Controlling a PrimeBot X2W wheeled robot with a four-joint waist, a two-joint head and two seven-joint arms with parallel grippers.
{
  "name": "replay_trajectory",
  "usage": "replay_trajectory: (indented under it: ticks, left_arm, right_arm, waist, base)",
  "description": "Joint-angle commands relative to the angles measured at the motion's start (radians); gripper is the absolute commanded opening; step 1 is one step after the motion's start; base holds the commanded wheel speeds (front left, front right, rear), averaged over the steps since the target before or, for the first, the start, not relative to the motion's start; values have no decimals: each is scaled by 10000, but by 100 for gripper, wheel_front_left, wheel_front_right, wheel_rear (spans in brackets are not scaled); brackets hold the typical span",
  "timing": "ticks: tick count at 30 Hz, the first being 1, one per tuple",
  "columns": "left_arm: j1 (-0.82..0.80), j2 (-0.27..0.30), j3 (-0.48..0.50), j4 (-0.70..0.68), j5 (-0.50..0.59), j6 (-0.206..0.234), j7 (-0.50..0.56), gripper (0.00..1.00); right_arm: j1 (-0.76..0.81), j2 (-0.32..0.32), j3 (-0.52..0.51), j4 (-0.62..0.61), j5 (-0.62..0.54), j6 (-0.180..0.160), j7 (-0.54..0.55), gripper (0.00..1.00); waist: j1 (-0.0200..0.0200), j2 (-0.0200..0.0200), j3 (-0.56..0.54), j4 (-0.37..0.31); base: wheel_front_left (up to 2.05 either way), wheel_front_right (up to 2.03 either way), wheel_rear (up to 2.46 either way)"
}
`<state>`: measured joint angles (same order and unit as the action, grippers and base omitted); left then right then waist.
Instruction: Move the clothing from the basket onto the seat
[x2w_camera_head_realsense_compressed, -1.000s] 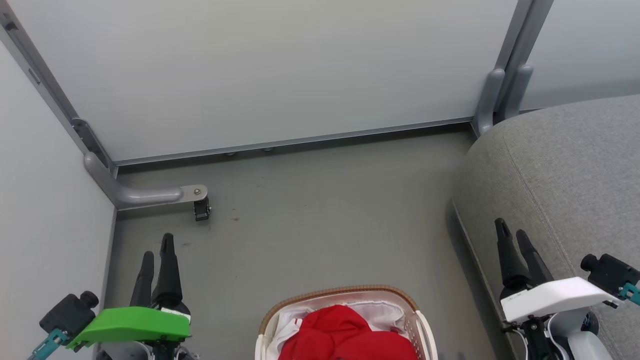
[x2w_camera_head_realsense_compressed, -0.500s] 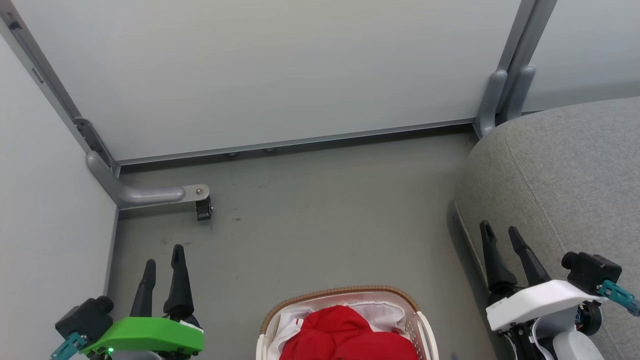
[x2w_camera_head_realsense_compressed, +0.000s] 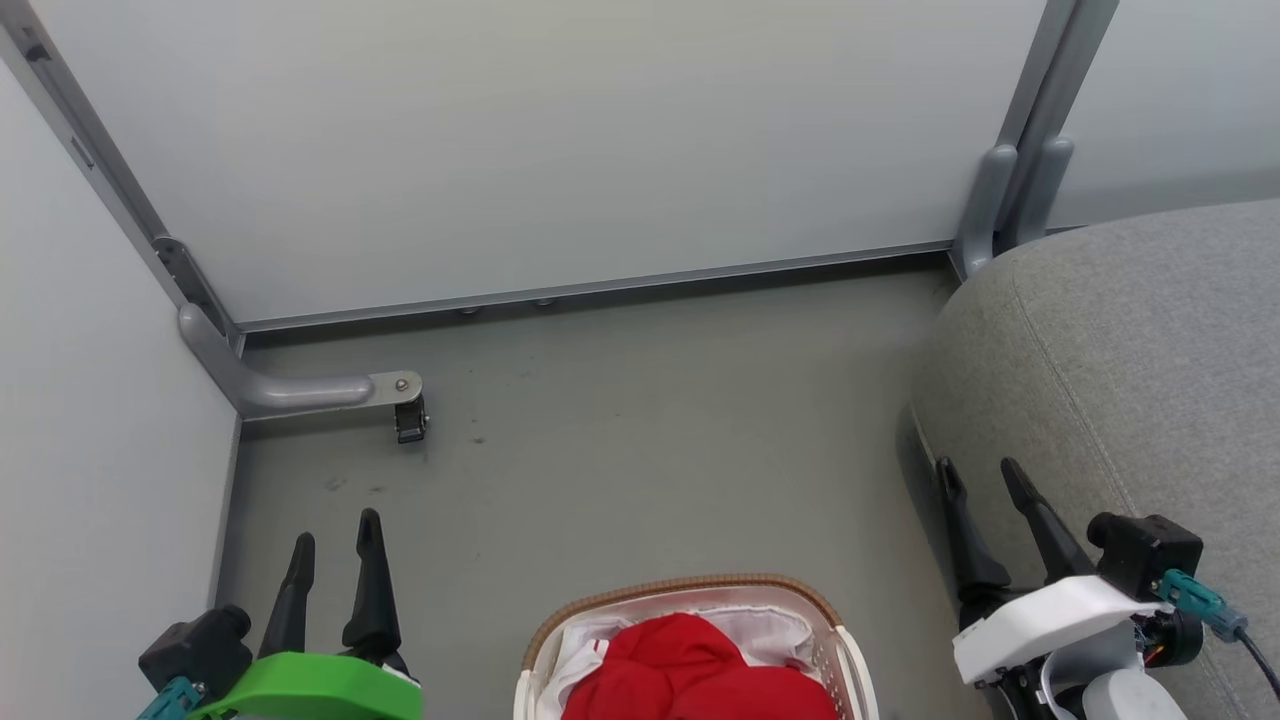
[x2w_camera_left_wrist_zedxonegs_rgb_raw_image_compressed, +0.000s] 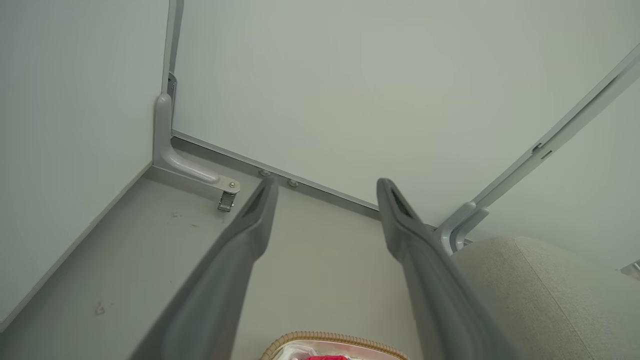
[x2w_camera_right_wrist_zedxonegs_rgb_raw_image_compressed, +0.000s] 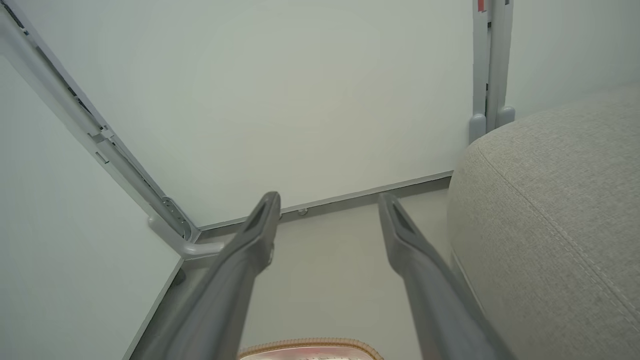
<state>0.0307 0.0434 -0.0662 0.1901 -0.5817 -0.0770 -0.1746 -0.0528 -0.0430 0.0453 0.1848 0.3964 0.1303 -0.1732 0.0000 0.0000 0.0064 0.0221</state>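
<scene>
Evidently I haven't started: clothing (x2w_camera_head_realsense_compressed: 700, 665) sits in basket (x2w_camera_head_realsense_compressed: 690, 583), none on seat (x2w_camera_head_realsense_compressed: 1130, 350); left gripper (x2w_camera_head_realsense_compressed: 337, 528) and right gripper (x2w_camera_head_realsense_compressed: 977, 466) gape empty.

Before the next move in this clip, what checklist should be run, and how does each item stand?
1. Left gripper, jaws apart with nothing between them: ok.
2. Right gripper, jaws apart with nothing between them: ok.
3. Clothing lies in the basket, with the red heap uncovered on top: ok.
4. Seat stands beside the basket on the robot's right: ok.
5. A gripper positioned over the clothing: not ok. One is off to each side of the basket.
6. Number of garments to move: cannot tell. The head view cuts off the basket's near part.
</scene>
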Motion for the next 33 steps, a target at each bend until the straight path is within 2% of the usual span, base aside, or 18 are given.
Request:
replay_trajectory:
  ticks: [1, 33]
  left_arm:
    - [87, 78, -27, -59, 284, 45, -82, 100]
    - [345, 97, -385, 293, 2492, 148, -740, 100]
  right_arm:
    - [38, -55, 52, -40, -303, 4, -105, 100]
    - [125, -89, 304, 57, -2864, 4, -752, 100]
  waist:
    - [0, 0, -5, 6]
    - [0, 0, -25, 81]
  base:
    - [0, 0, 0]
    - [0, 0, 0]
